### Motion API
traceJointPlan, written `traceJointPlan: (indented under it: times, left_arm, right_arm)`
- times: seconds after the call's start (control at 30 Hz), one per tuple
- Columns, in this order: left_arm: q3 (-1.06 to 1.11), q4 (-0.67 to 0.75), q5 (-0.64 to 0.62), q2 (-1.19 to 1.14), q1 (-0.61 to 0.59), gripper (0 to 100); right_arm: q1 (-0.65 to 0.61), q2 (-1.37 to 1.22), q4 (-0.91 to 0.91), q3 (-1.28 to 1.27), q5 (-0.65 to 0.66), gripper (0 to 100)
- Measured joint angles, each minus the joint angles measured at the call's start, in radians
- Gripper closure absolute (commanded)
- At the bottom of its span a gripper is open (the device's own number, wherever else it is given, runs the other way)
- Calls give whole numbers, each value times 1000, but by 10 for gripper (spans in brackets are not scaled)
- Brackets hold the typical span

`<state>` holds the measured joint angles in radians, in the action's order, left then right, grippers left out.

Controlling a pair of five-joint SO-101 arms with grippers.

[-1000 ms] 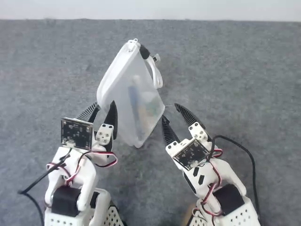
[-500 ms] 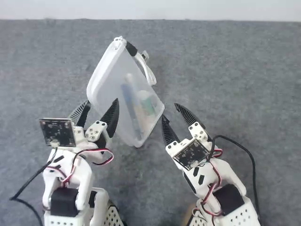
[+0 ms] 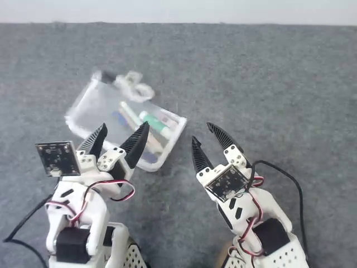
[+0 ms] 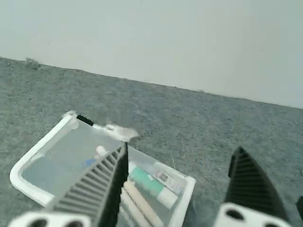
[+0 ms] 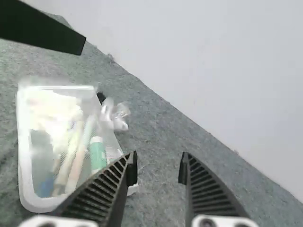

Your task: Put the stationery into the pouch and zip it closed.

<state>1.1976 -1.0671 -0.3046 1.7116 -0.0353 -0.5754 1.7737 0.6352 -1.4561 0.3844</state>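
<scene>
1. Jaws of the left gripper stand wide apart and hold nothing. It hovers over the near long edge of the translucent, white-rimmed plastic pouch, with one black serrated finger crossing that rim in the high view.
2. The right gripper is likewise spread and empty. It sits just beside the pouch's near right corner, apart from it.
3. The pouch lies flat, ahead of both grippers. Its long axis runs diagonally from the far left down toward the gap between the arms.
4. Inside it lies the stationery: a green-and-white tube and some slim pens, lined up roughly with that long axis. The loading step looks done.
5. A small black zip tab sits at the far left corner, with a white looped cord just beside it on the far long edge. Whether the zip is fully shut cannot be told.
6. The left arm is the nearer to that tab, so any zipping would likely fall to it, reaching across the pouch to the far side.
7. Everything rests on a grey, felt-like carpet, which may let the light pouch slide when it is pulled.
8. A plain pale wall stands behind.
</scene>
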Motion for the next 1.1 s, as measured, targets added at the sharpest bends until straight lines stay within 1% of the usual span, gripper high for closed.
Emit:
traceJointPlan:
  times: [0.1,0.2,0.43,0.5,0.57,0.6,0.67,0.83,0.97,1.1]
  left_arm:
    - [-17,-31,0,8,0,678]
    - [-23,-77,0,89,3,678]
    - [-26,-80,0,95,0,689]
    - [-20,-55,0,95,0,730]
    - [-12,-40,0,95,3,791]
    - [-12,-37,0,95,3,825]
    - [-14,-31,0,95,0,884]
    - [-14,3,8,95,3,991]
    - [-14,15,26,95,0,991]
    - [-14,15,28,95,0,991]
  right_arm:
    - [0,0,0,0,0,869]
    - [0,0,0,0,0,869]
    - [0,0,0,0,0,873]
    - [0,0,0,0,0,914]
    - [0,0,0,0,0,984]
    - [0,0,0,0,0,998]
    - [0,0,0,0,0,980]
    - [0,0,0,0,0,992]
    - [8,0,0,0,0,992]
    - [87,6,0,0,-5,992]
